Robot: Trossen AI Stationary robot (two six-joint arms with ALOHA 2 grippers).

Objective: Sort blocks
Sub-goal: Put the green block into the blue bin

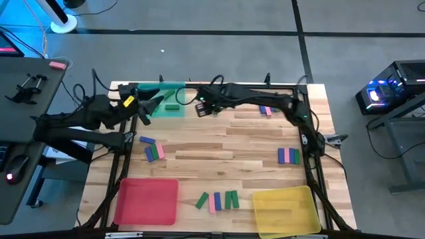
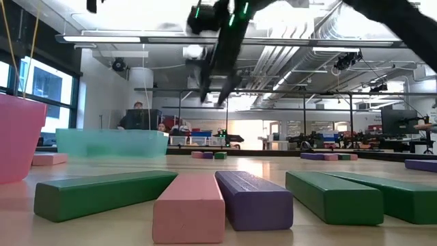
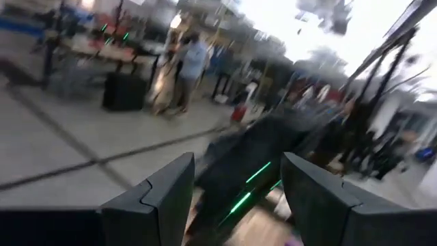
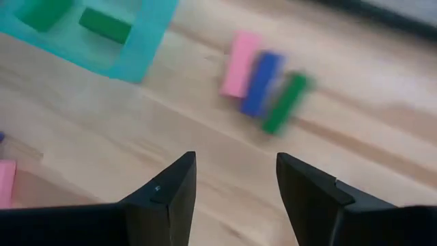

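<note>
My right gripper [image 4: 235,198] hangs spread and empty above the wood, just off the green tray [image 1: 169,101] at eleven o'clock, where green blocks [image 4: 104,25] belong. My left gripper [image 3: 235,198] waits beside it — also spread, holding nothing. A pink-blue-green trio [image 4: 263,75] lies nearby, unsorted.

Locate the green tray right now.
High view: the green tray sits at the table's far left corner, beside the left gripper, with green blocks inside; the red tray is at the near left.

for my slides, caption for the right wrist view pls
Open right gripper hovers empty over the wooden table, pink, blue and green blocks ahead beside the green tray.
</note>
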